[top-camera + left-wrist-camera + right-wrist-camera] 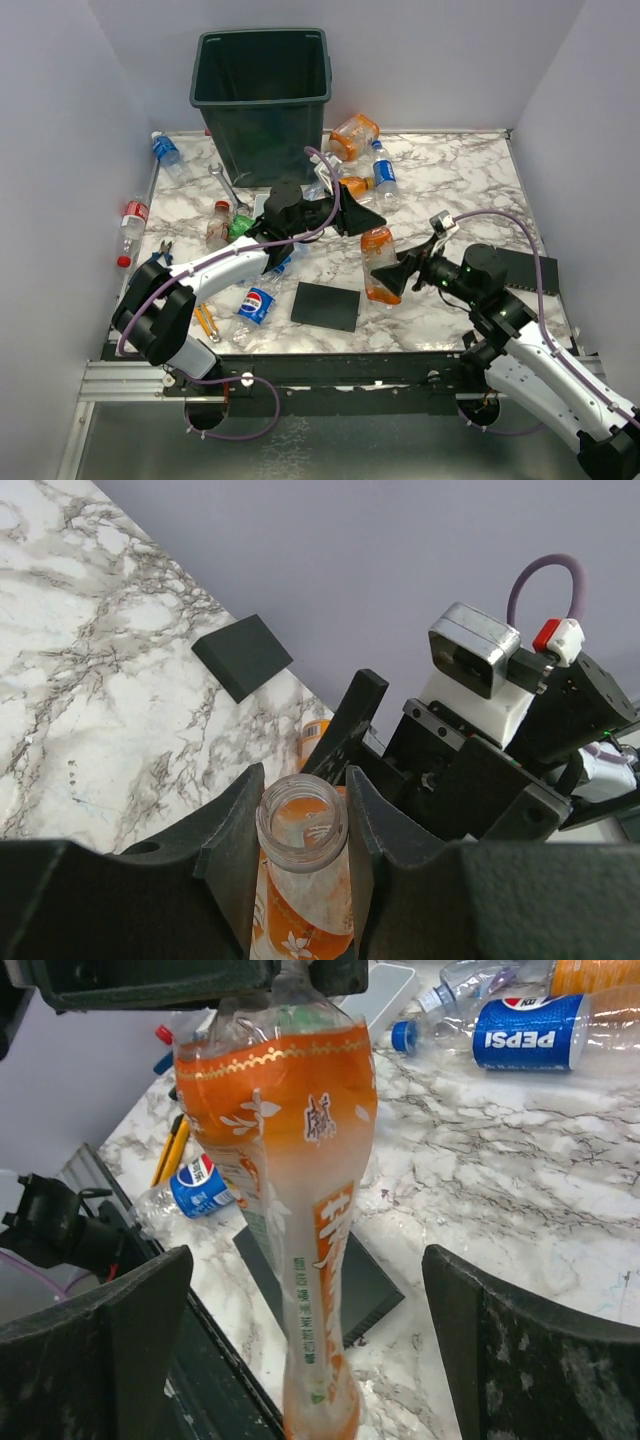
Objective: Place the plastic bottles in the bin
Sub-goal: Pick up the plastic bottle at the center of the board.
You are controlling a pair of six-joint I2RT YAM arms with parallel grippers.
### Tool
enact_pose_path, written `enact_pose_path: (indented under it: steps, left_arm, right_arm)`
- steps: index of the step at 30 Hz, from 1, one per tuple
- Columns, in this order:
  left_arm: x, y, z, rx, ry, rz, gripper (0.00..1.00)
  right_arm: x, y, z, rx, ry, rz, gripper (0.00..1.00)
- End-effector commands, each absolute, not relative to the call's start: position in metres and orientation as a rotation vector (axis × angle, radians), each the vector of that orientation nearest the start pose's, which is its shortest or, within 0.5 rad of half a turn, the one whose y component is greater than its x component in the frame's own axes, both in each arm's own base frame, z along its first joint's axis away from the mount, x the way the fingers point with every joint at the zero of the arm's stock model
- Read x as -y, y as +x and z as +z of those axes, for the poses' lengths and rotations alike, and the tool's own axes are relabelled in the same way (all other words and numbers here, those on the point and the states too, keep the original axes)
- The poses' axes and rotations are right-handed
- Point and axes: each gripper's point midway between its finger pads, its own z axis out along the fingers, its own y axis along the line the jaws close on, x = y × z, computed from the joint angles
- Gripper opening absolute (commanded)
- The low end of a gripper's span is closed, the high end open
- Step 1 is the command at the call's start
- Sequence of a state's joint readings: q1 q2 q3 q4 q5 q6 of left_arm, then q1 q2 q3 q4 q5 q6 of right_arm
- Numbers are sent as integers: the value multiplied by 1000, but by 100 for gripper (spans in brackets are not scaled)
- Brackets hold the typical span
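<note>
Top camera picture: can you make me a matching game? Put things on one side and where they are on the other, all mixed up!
Things:
1. orange bottle
2. bin
3. black plate
4. red-label bottle

Places:
A. standing at the far side of the table
B. lying by the table's left edge
C. hanging from the left gripper
D. lying flat near the front edge

Pairs: 1-C, 2-A, 3-D, 4-B

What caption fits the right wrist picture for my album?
Left gripper holds an orange bottle by its neck inside the open right gripper.
</note>
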State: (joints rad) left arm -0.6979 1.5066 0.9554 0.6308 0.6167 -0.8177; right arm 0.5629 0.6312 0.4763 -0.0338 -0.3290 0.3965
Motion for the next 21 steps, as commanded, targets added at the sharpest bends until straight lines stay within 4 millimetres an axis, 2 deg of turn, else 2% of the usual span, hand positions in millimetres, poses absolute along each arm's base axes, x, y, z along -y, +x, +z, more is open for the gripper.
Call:
enact_pose_path:
  steps: [1, 5, 10, 16, 21]
  left_arm:
    - [383, 264, 311, -1605, 500, -1577, 0]
    - [377, 279, 325, -1591, 493, -1446, 0]
    - [358, 304, 361, -1521, 465, -1231, 0]
    - [316, 335, 427, -1368, 391, -903, 0]
    - [262, 372, 494, -1215, 230, -558, 0]
  right_arm:
    - [-210, 198, 238, -1758, -391, 987, 100]
    - [-209, 196, 255, -1741, -386, 995, 100]
    - [-205, 194, 278, -1701, -341, 1010, 100]
    - [-197, 194, 308, -1658, -263, 1015, 100]
    - [-182, 199, 317, -1625, -160, 964, 100]
